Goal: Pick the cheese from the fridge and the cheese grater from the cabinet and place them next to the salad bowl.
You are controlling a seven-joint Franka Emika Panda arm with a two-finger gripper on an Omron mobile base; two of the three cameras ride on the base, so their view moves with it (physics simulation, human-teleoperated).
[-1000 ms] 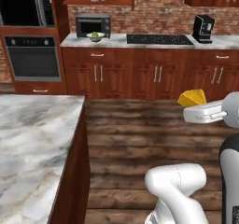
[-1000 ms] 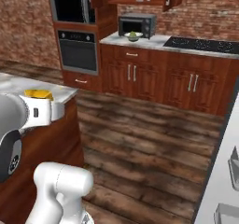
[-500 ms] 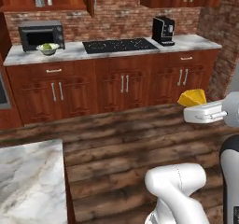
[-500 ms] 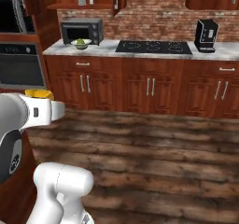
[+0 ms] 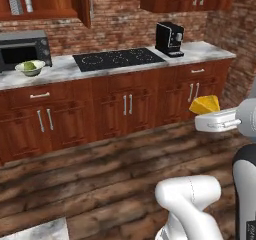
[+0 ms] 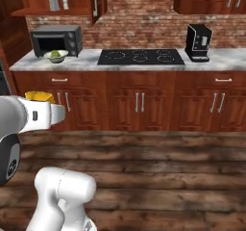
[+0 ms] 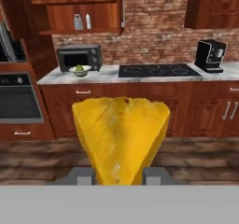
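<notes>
The cheese (image 7: 120,136), a yellow-orange wedge, sits between the fingers of my gripper (image 7: 119,175), which is shut on it. From the base the cheese (image 5: 205,105) rides above the white hand, high over the wooden floor, and shows again as the cheese (image 6: 41,96). The salad bowl (image 5: 30,68) with its lettuce stands on the counter in front of the toaster oven (image 5: 22,46). Above it the cheese grater (image 6: 54,2) stands on the shelf of the open cabinet (image 7: 79,8), beside a white bottle (image 6: 65,1). The fridge is out of view.
A black cooktop (image 6: 141,57) lies mid-counter and a coffee machine (image 6: 198,42) stands to its right. A wall oven (image 7: 16,97) stands left of the counter. Wooden floor stretches between me and the drawer fronts. A marble corner (image 5: 40,231) shows at the lower left.
The base has turned and driven toward the counter, so the whole scene slid left and grew. The marble island has almost left the view. The cheese stays in the gripper.
</notes>
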